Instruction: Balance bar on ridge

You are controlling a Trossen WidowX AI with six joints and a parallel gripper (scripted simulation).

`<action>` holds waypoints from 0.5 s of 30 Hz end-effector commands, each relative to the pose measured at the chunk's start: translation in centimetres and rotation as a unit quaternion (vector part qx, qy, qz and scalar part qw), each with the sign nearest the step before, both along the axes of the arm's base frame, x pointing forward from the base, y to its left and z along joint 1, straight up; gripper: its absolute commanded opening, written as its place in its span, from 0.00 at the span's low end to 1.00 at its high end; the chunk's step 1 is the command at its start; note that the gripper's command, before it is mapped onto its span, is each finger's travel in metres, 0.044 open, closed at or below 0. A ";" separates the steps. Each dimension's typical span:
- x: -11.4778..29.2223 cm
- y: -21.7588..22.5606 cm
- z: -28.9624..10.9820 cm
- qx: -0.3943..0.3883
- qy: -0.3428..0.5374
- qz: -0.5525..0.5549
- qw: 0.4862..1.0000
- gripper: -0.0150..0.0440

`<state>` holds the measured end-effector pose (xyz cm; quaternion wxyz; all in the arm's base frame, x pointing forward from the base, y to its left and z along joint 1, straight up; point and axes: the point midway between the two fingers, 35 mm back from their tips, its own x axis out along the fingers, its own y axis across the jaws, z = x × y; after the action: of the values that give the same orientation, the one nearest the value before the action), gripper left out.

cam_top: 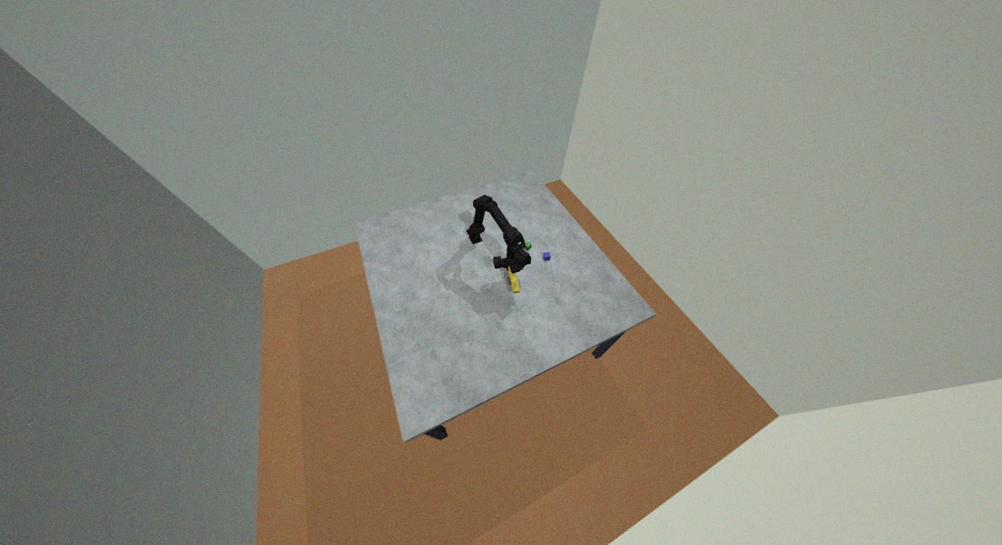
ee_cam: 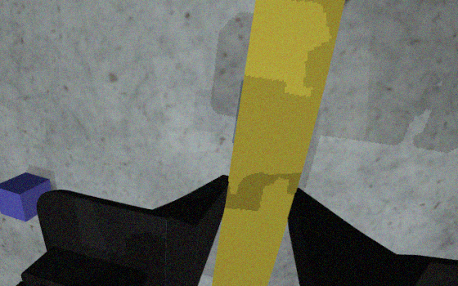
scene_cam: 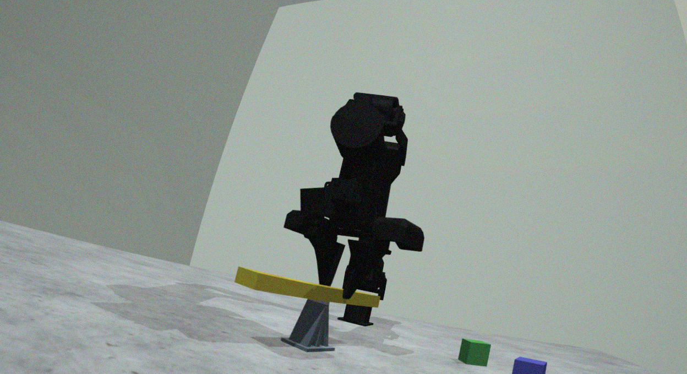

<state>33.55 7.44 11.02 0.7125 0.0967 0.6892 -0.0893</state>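
My gripper point(scene_cam: 337, 287) point(ee_cam: 258, 189) point(cam_top: 513, 273) is shut on the yellow bar point(scene_cam: 278, 282) point(ee_cam: 279, 102) point(cam_top: 515, 283), gripping it near one end. The bar lies across the top of the grey wedge-shaped ridge point(scene_cam: 311, 326), about level and off the table point(scene_cam: 96, 324) point(cam_top: 448, 346). In the wrist view the bar runs away from the fingers and hides nearly all of the ridge; only a thin bluish edge point(ee_cam: 238, 106) shows beside it.
A green cube point(scene_cam: 474, 351) point(cam_top: 527, 245) and a blue cube point(scene_cam: 528, 366) point(ee_cam: 20, 195) point(cam_top: 546, 257) sit on the table to the right of the ridge. The arm's base point(cam_top: 475, 233) stands behind.
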 end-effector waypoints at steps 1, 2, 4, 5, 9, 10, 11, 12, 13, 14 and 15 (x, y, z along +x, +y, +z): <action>0.0 0.0 0.0 0.000 0.001 0.001 1.000 0.25; 0.0 0.0 0.0 0.000 0.001 0.001 1.000 0.25; 0.0 0.0 0.0 0.000 0.001 0.001 1.000 0.25; 0.0 0.0 0.0 0.000 0.001 0.001 1.000 0.25; 0.0 0.0 0.0 0.000 0.000 0.000 1.000 0.25; 0.0 0.0 0.0 0.000 0.000 0.000 1.000 0.25; 0.0 0.0 0.0 0.000 0.000 0.000 1.000 0.25; 0.0 0.0 0.0 0.000 0.000 0.000 1.000 0.25; 0.0 0.0 0.0 0.000 0.000 0.000 1.000 0.25; 0.0 0.0 0.0 0.000 0.000 0.000 1.000 0.25; 0.0 0.0 0.0 0.000 0.000 0.000 1.000 0.25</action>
<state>33.55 7.44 11.02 0.7125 0.0967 0.6893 -0.0893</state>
